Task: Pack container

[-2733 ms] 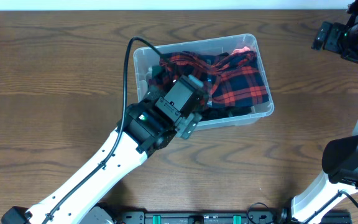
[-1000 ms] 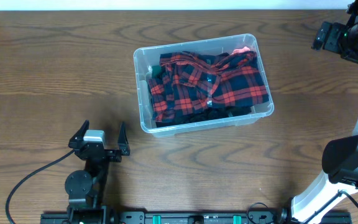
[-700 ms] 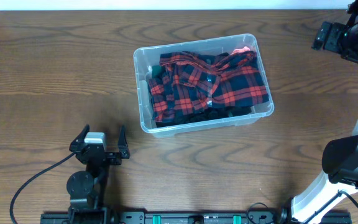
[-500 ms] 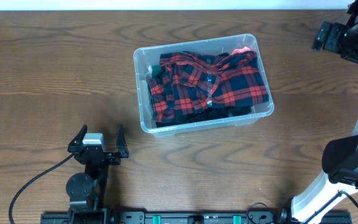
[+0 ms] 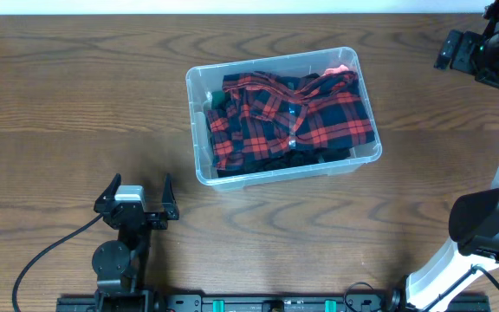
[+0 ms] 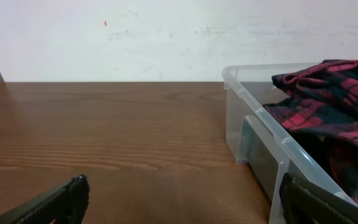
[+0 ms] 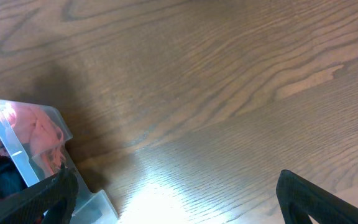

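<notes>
Left fingers (image 6: 62,200): spread wide with nothing between them but bare wood. The two dark tips sit in the bottom corners of the left wrist view.
Left arm (image 5: 118,253): down in the lower left of the overhead frame, pointing up-frame and well apart from the bin. A black cable (image 5: 48,250) loops off it toward the bottom left corner.
Right fingers (image 7: 316,196): wide apart too and holding nothing. The tips show in both bottom corners of the right wrist view, looking down at wood.
Right arm (image 5: 496,130): its head is way up in the top right corner of the overhead frame, and its base is at the lower right. It's nowhere near touching the bin.
Container (image 5: 271,61): clear bin sitting on the surface a bit above centre in the overhead frame, long side running left-right and turned slightly. It fills the right edge of the left wrist view. Only one corner pokes in at the lower left of the right wrist view.
Plaid shirt (image 5: 323,113): red and dark check, bunched up inside the container and covering most of it. From the left wrist view it humps up above the rim.
Pink bit (image 5: 341,69): some pink cloth tucked in the container's upper right corner. Can't tell what it is.
Surface (image 5: 76,95): dark brown wood grain.
Wall (image 6: 166,31): plain white behind the surface in the left wrist view.
</notes>
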Tool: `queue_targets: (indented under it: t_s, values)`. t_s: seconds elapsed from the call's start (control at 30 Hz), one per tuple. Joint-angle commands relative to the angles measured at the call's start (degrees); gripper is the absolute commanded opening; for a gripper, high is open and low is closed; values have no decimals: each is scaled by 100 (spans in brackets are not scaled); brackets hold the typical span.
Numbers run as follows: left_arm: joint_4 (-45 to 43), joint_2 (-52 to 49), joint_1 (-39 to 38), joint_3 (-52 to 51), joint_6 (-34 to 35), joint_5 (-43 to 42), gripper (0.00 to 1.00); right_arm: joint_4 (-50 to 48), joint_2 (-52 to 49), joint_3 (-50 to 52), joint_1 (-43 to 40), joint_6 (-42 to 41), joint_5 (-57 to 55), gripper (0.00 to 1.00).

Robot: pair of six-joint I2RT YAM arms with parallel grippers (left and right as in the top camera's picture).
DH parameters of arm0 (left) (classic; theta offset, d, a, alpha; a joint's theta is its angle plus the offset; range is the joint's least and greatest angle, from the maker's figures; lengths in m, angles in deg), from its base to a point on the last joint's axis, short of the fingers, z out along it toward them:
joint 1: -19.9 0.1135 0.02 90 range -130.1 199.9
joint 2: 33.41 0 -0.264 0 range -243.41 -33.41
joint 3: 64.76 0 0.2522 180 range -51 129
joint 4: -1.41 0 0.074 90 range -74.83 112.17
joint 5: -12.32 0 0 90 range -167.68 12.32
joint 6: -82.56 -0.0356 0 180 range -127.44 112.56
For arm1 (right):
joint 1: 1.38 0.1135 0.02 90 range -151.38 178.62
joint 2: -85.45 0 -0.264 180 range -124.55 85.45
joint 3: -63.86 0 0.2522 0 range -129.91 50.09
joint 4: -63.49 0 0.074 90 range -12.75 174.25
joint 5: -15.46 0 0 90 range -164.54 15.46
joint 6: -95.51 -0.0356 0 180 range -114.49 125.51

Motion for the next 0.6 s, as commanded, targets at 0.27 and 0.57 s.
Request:
queue_targets:
  t_s: [0.27, 0.57]
  values:
    - [225, 28, 20, -81, 28, -24, 98, 2, -48, -4, -37, -83, 0, 99]
    - [225, 28, 20, -81, 28, -24, 98, 9, 76, 15, 129, -83, 0, 100]
